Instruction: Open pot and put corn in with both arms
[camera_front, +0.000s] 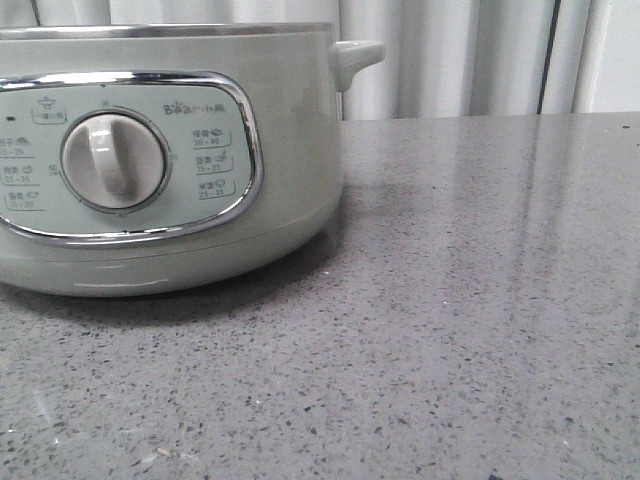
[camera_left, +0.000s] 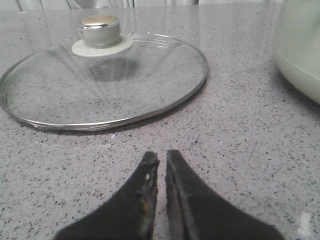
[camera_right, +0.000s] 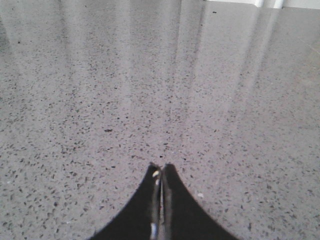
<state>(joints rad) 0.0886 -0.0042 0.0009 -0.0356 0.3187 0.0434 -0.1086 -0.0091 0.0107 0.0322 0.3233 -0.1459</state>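
Claws (camera_left: 161, 159) (camera_right: 161, 169) closed, low over countertop (camera_right: 150, 90)

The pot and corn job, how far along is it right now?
Opening looks done: the glass lid lies flat on the counter, beside the pot. Nothing is in hand: the left gripper and right gripper both have their fingers closed on nothing. The corn shows in no view, and the pot's inside is hidden, so I can't confirm the corn step.
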